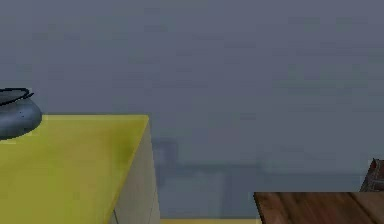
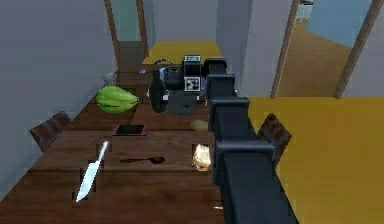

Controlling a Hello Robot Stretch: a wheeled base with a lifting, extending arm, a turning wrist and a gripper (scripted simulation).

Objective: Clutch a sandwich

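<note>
My tool [image 2: 160, 90] sits upper centre over the dark wooden table [image 2: 150, 192]; can't tell if it holds anything. The flat tan sandwich [image 2: 203, 156] lies lower centre, just beside my dark square arm [image 2: 238, 150]. Pulling back could shove it.

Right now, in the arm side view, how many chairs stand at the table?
2: one chair at the table's left side, another at its right. The arm may hide more.
</note>
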